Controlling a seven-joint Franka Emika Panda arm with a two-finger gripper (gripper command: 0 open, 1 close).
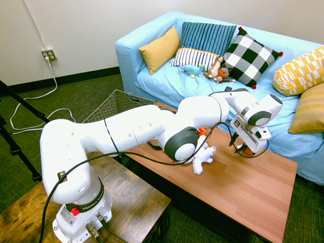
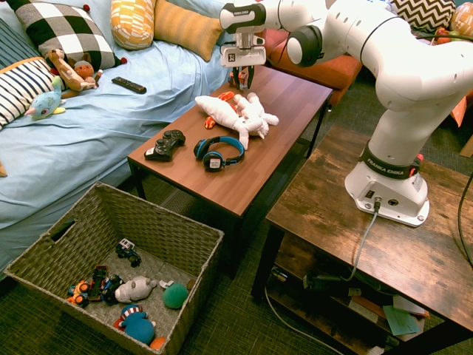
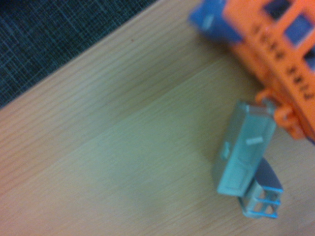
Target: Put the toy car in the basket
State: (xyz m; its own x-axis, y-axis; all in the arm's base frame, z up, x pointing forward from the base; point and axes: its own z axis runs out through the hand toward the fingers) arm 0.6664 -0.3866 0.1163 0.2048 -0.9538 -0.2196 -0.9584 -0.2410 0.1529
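Arm stretched out low from its stand, elbow bent above the white plush (image 2: pixel 238 112), wrist turned down at the far end of the counter (image 2: pixel 281 148). Jaws (image 2: pixel 242 78) pointed straight at the counter top, down around the toy car (image 2: pixel 238 77) — whether closed on it or merely straddling it, cannot tell from either exterior view. Toy car right at the counter's far end, near the sofa-side edge, orange-red body only partly visible between the dark fingers (image 1: pixel 245 148). In the wrist view, toy car (image 3: pixel 275 54) blurred, orange with black lettering and blue parts, a pale blue-grey ladder-like piece (image 3: pixel 244 156) hanging off it over bare wood; counter edge running diagonally, dark carpet beyond.

Plush lying just beside the jaws, toward the counter's middle. Further along: blue headphones (image 2: pixel 219 151), then a black game controller (image 2: pixel 165 145) near the sofa-side edge. Open wood on the counter's long side away from the sofa.

Basket (image 2: pixel 188 233) on the floor past the counter's opposite end, well apart from the jaws, between sofa (image 2: pixel 111 126) and the arm's stand. Open-topped, already holding several small toys. Remote (image 2: pixel 128 85) and 3 soft toys on the sofa cushions, away from the counter.
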